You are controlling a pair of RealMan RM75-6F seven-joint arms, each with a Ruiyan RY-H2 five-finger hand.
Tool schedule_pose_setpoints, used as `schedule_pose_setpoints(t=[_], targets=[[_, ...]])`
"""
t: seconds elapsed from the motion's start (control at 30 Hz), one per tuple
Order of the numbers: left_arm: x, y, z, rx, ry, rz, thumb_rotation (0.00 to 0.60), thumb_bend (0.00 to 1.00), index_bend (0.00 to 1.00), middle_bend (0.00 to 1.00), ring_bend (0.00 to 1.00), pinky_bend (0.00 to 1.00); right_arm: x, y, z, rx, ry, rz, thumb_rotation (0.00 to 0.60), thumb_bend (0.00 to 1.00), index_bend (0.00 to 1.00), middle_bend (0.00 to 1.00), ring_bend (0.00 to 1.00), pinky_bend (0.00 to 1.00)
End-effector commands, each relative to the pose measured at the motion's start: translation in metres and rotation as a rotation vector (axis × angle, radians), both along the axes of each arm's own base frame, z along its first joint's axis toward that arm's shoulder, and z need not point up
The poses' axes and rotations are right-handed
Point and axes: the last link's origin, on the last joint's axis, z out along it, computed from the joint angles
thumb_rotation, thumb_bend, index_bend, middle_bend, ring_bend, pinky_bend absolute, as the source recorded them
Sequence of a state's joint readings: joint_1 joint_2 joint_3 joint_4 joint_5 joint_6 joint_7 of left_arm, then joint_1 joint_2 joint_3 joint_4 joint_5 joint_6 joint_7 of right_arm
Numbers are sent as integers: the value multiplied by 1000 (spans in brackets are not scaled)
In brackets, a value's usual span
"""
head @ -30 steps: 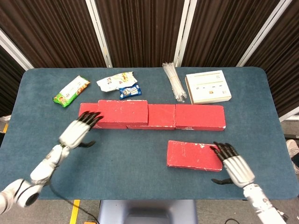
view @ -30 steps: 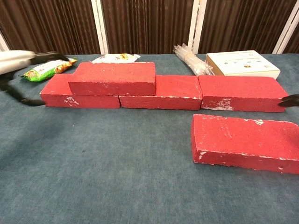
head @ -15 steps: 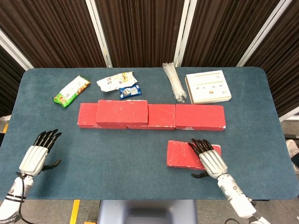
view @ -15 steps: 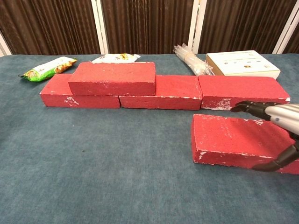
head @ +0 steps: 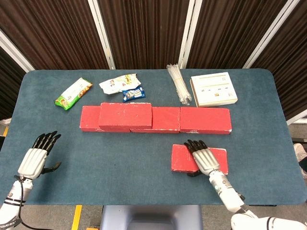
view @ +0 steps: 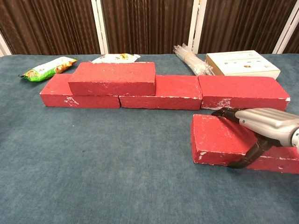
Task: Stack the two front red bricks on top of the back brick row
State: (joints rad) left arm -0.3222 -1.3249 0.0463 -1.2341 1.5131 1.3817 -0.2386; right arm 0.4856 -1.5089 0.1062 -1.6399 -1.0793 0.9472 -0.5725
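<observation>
A back row of red bricks (head: 204, 120) runs across the table's middle, also seen in the chest view (view: 243, 91). One more red brick (head: 125, 115) lies stacked on the row's left part (view: 113, 77). A single front red brick (head: 181, 157) rests on the table at the right (view: 217, 140). My right hand (head: 202, 157) lies over its middle, fingers reaching the far edge and thumb against the near face (view: 264, 123). My left hand (head: 36, 160) hovers open near the table's front left edge, holding nothing.
Behind the row lie a green snack packet (head: 73, 93), white and blue packets (head: 120, 84), a bundle of clear straws (head: 179, 84) and a white box (head: 213, 89). The blue tabletop (head: 120, 158) spreads between my hands.
My left hand drew back from the stacked brick to the front left corner. My right hand slid left along the front brick, and its thumb now lies against the near face.
</observation>
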Motion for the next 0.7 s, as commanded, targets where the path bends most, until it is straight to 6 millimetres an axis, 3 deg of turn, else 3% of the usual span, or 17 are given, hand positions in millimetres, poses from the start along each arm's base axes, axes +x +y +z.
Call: schedule_pose_setpoints(t=[0.03,0.27,0.5,0.7], targets=[[-1,1,1,1,0,5,600,256,0,0,0,22,0,0,-2,-1,11,3,531,285,383,307,148,333],[-1,1,0,1,3,7,600,257,0,0,0,22,1,0,0,-26,4,0,600,323,663,514,413,615],[0,-2,-1,5,23,5,600,254,0,0,0,22,15,-12,26,-103,-62,67,600,331,688,529,429,627],[1,-2,-2,22,52,10,600,256,0,0,0,22,48,-57,54,-162,-43,220,600,330,688,529,430,625]])
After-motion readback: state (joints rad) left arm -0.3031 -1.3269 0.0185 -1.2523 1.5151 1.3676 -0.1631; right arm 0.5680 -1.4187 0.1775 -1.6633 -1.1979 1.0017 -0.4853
